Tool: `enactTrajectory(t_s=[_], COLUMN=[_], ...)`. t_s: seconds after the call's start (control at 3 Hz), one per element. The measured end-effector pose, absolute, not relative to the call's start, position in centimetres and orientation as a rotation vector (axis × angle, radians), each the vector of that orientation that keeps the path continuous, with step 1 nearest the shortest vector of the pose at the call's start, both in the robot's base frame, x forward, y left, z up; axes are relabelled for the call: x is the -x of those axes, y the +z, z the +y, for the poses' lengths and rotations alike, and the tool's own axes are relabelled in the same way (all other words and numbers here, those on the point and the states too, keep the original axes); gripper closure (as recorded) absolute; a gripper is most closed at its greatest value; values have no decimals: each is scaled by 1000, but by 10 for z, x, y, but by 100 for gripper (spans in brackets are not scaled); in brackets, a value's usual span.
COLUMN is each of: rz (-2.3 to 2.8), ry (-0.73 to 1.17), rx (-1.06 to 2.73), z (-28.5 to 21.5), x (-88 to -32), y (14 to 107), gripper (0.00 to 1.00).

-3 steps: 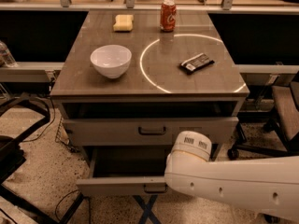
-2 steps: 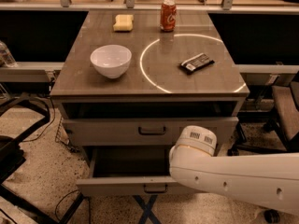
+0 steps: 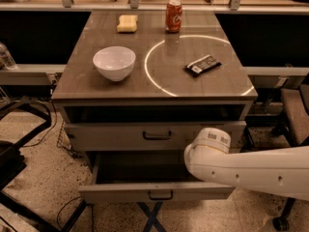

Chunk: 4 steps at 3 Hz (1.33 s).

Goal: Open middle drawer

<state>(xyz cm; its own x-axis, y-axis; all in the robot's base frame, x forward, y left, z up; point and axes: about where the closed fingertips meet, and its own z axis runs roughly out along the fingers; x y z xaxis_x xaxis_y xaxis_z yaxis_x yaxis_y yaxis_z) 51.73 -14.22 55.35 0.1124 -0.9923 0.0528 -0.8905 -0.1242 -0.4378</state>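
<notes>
Mid drawer (image 3: 120, 192) is pulled well out of the cabinet, 2nd one down. Its flat front sits fwd of everything above, w/ a small dark bar handle (image 3: 161, 195) at centre. The inside is dark and contents can't be made out.

Top drawer (image 3: 106, 137) sits above it w/ a taller front and its own dark handle (image 3: 157, 135). There's a dark gap btwn that front and the counter (image 3: 82, 83) edge.

Robot arm (image 3: 251, 170), white, comes in from the right edge and runs low across the front of the cabinet. Its rounded end carries a short cylinder w/ barcode labels (image 3: 215, 138). That end sits over the right part of the mid drawer's opening, overlapping the top drawer's front at its right end. Claw is hidden somewhere behind/under that rounded end, at the right side of the open drawer. No part of it shows, but it's shut; can't tell if it's holding anything.

On the counter:
- white bowl (image 3: 114, 63), left of centre
- yellow sponge (image 3: 127, 23), at the back
- red soda can (image 3: 174, 15), upright, just right of the sponge
- dark snack bar wrapper (image 3: 203, 65), lying flat inside a bright ring of light (image 3: 147, 76) on the right half

Bowl is outside the ring, near its left edge. Can is at the ring's far rim.
</notes>
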Motion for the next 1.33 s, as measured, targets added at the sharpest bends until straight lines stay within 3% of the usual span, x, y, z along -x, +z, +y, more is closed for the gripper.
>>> enactTrajectory(t_s=[0.67, 1.33], rz=[1945, 2002], ry=[-370, -137], rx=[2055, 2018], z=[-174, -172], x=[-535, -517], y=[480, 395], gripper=[100, 100])
